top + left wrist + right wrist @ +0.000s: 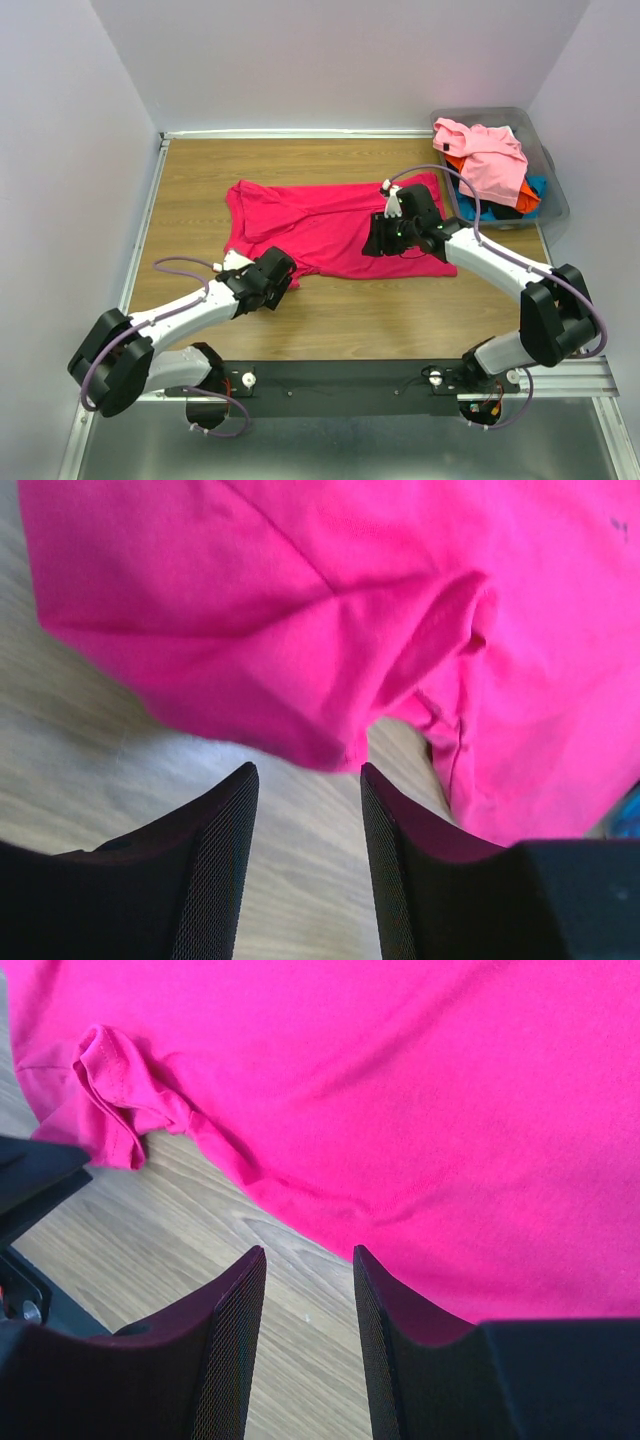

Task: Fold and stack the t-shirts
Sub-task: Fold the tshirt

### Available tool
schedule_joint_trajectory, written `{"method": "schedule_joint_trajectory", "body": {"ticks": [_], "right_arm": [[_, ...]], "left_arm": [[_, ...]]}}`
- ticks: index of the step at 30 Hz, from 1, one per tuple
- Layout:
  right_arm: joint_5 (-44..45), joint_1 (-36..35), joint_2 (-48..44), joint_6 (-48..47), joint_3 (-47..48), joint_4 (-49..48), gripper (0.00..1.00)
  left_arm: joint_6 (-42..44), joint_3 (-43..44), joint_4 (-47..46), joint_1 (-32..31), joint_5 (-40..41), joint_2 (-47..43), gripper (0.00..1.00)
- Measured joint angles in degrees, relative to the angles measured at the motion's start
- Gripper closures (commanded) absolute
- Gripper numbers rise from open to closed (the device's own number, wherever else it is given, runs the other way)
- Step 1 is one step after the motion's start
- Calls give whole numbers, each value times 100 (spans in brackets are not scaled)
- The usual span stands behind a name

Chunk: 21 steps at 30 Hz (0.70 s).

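Observation:
A crimson-magenta t-shirt (320, 225) lies spread out and wrinkled on the wooden table (200, 180). My left gripper (278, 275) sits low at the shirt's near-left corner. In the left wrist view the left gripper (305, 770) is open, with bare wood between its fingers and the t-shirt's (300, 600) folded edge just past the fingertips. My right gripper (385, 240) hovers over the shirt's near-right part. In the right wrist view the right gripper (308, 1252) is open over wood, and the t-shirt's (420, 1110) hem lies just ahead of the tips. A bunched sleeve (115, 1090) lies to the left.
A grey plastic bin (553, 170) stands at the back right. It holds a light pink t-shirt (490, 150) on top of orange (527, 200), blue (537, 185) and black (495, 210) ones. White walls close in the table on three sides.

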State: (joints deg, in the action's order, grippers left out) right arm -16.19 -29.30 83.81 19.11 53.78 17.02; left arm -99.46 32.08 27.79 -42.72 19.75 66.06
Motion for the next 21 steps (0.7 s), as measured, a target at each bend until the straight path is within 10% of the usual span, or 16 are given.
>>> {"method": "schedule_joint_trajectory", "body": {"ticks": [5, 12, 21], "right_arm": [[-22, 0, 0, 0, -11, 0, 52], [-111, 0, 0, -17, -22, 0, 52], [-437, -203, 254, -68, 321, -17, 52]], "left_arm": [[-2, 39, -157, 101, 114, 380, 57], [205, 232, -208, 109, 114, 542, 98], [1023, 592, 365, 116, -9, -118, 100]]}}
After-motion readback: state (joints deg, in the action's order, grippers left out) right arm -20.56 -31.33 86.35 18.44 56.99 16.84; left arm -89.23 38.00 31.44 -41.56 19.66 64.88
